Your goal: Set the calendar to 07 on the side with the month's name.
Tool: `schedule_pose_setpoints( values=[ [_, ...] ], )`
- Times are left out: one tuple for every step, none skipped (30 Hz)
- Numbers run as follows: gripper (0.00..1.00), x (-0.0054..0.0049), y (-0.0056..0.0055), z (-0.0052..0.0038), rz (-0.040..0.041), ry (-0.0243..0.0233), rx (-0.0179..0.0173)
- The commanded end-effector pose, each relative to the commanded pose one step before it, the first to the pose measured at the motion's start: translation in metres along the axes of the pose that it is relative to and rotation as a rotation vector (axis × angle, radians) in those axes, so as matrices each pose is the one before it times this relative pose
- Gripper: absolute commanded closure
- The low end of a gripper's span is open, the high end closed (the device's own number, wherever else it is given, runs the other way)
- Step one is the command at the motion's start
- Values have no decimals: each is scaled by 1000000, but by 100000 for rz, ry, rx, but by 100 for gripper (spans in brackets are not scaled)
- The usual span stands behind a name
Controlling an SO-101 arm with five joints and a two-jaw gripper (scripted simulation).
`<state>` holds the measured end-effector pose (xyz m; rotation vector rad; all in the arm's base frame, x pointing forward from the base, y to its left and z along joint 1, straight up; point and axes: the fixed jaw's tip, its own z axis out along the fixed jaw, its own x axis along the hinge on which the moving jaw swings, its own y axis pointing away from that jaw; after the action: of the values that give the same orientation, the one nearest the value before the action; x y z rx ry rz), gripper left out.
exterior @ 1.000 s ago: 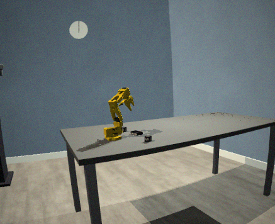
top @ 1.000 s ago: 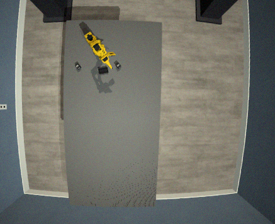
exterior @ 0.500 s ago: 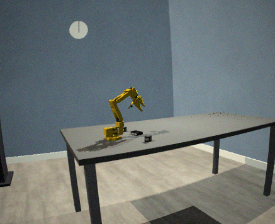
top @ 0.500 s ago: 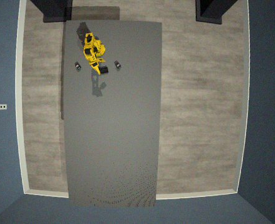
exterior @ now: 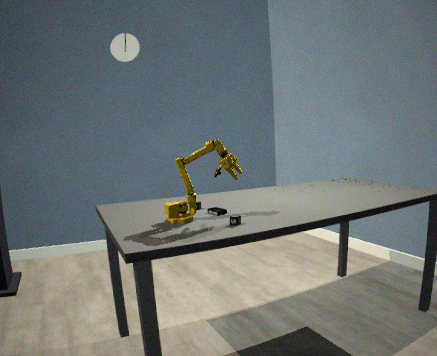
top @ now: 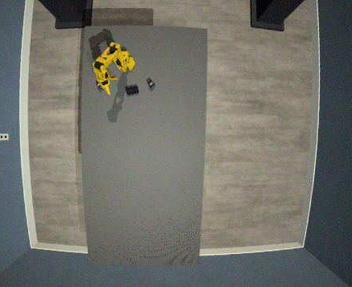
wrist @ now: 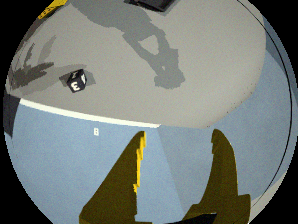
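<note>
Matte grey tabletop point(top: 146, 161) point(exterior: 291, 202) point(wrist: 215, 60) | black rectangular tray point(top: 132, 93) point(exterior: 217, 214) point(wrist: 161, 9) | dark cubes point(top: 151, 83) point(exterior: 235, 220) point(wrist: 76, 81) outside | yellow tapered jaws point(top: 112, 87) point(exterior: 239, 176) open, empty

Our arm point(top: 105, 59) point(exterior: 199, 151) stood raised, elbow bent; we angled our gripper point(top: 112, 86) point(exterior: 239, 175) point(wrist: 180, 132) downward from bent wrist, its fingers parted.

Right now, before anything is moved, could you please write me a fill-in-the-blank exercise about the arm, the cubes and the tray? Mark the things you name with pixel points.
The small yellow robot arm point(top: 98, 64) point(exterior: 182, 175) stands on a grey ____. The dark tray point(top: 132, 89) point(exterior: 216, 211) lies ____ the two small black cubes. The black cube with white markings point(wrist: 77, 81) shows the digit ____ on one side. Between the open yellow gripper's point(wrist: 179, 132) fingers there is ____.

Missing words: table; between; 3; nothing.
</note>
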<state>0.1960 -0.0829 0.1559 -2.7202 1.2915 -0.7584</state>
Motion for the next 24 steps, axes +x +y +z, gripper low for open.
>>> schedule_pose_setpoints(
  values=[
    [65, 25437, 23999, -5861, -2044, 8357, -4156],
    [65, 3011, 7051, 78, -372, 618, -1674],
    [65, 2700, 6936, 71, -364, 546, -1641],
    [65, 0, 0, 0, 0, 0, 0],
    [65, 0, 0, 0, 0, 0, 0],
    [65, 2403, 6800, 77, -351, 477, -1603],
    [65, 2121, 6641, 74, -339, 416, -1558],
    [65, 1856, 6453, 73, -326, 356, -1510],
    [65, 1606, 6235, 72, -310, 300, -1457],
    [65, 1382, 6011, 71, -297, 247, -1400],
    [65, 1166, 5762, 69, -284, 207, -1337],
    [65, 975, 5499, 73, -271, 160, -1274],
    [65, 799, 5214, 65, -251, 126, -1205],
    [65, 649, 4926, 65, -241, 95, -1133],
    [65, 512, 4626, 66, -221, 67, -1067],
    [65, 390, 4327, 57, -211, 43, -992],
    [65, 298, 4007, 63, -193, 24, -917],
    [65, 214, 3700, 55, -176, 9, -848],
    [65, 143, 3379, 51, -161, -3, -773],
    [65, 85, 3071, 48, -146, -13, -701],
    [65, 0, 0, 0, 0, 0, 0],
    [65, 0, 0, 0, 0, 0, 0],
    [65, 47, 2767, 45, -134, -20, -629],
    [65, 11, 2460, 37, -118, -23, -559]
  ],
)
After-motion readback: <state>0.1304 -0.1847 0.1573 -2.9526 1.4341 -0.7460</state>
